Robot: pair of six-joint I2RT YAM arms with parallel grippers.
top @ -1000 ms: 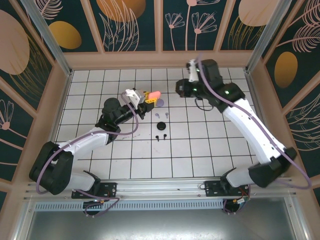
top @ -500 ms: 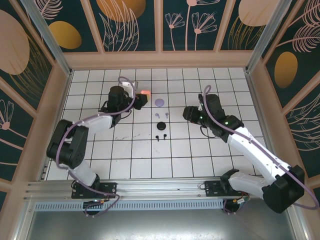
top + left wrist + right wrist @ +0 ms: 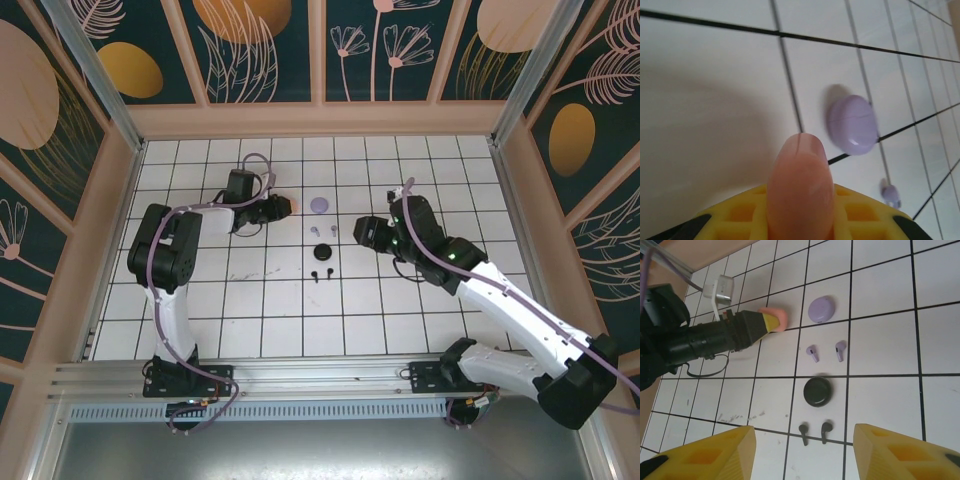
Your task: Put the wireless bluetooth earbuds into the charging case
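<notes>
Lilac case: rounded lilac plastic charging case (image 3: 822, 308), closed, lying flat.
Lilac buds: two tiny lilac stemmed earbuds (image 3: 812, 353), side by side, between both cases.
Black case: round glossy black charging case (image 3: 818, 391), closed.
Black buds: two tiny black stemmed earbuds (image 3: 804, 431), just beside it.
Salmon case: oval salmon-pink charging case (image 3: 779, 320), clamped in the left end effector (image 3: 769, 322).

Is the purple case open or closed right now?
Closed. The purple case shows only a thin seam, and both purple earbuds lie outside on the tiles.

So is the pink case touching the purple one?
Apart. The right wrist view shows white table between the salmon-pink case and the lavender case.
</notes>
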